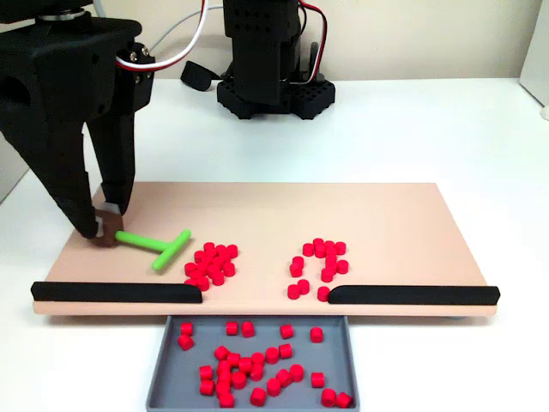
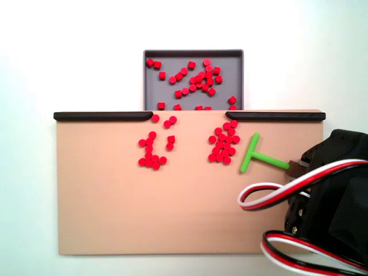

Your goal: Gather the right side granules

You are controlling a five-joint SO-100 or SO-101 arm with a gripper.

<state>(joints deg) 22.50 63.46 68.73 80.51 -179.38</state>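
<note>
Currently the gripper (image 1: 101, 225) was clamped on the green stick's (image 1: 157, 245) handle end, its crossbar nearest the wrong granule cluster (image 1: 211, 264), so the target granules (image 1: 317, 266) across the board risked being missed.

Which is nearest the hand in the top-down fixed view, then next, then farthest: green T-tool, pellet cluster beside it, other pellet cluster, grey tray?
1. Green T-tool, stem end at the hand.
2. Right pellet cluster, left of the T's crossbar.
3. Grey tray.
4. Left pellet cluster.
</note>
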